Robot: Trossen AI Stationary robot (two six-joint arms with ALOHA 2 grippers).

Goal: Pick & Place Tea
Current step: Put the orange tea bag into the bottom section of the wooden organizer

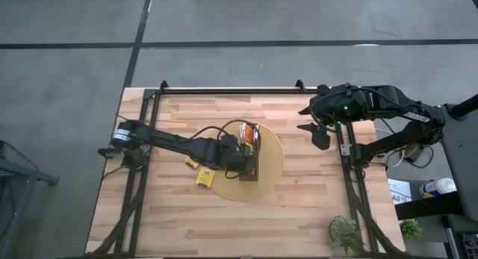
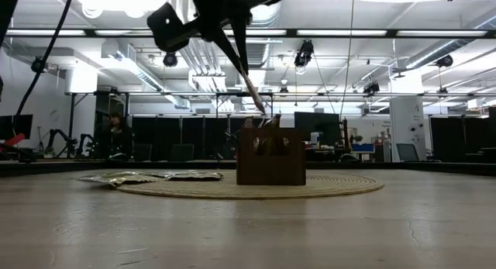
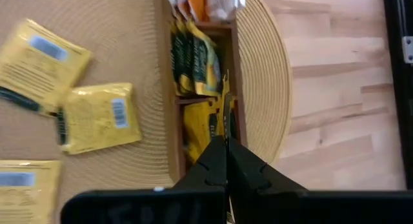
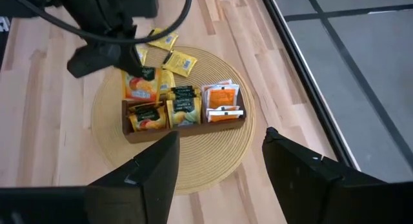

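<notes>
A long dark-brown tray (image 4: 184,126) stands on a round tan disc (image 4: 193,161), with tea sachets upright in its compartments: orange-and-white (image 4: 222,101), dark green (image 3: 190,56), yellow (image 3: 199,124). My left gripper (image 3: 226,145) hangs over the tray's near end, shut on one tea sachet (image 4: 142,85). Loose yellow sachets (image 3: 97,114) lie flat on the disc's left part and on the table beside it. My right gripper (image 4: 219,146) hovers open and holds nothing above the table's far right, well away from the tray. My left gripper pinches the sachet's upper edge (image 3: 226,130) between its two fingers, slanting down from the table's left. The sachet hangs below the fingers, seen edge-on in the left wrist view. Its lower edge (image 4: 143,99) is at the top of the tray's near-end compartment; whether it touches, I cannot tell.
A dark frame rail (image 1: 351,169) runs along the table's right side, another (image 1: 138,169) along its left. A small green plant (image 1: 345,231) stands at the near right corner. Bare wood (image 1: 224,225) lies between the disc and the near edge.
</notes>
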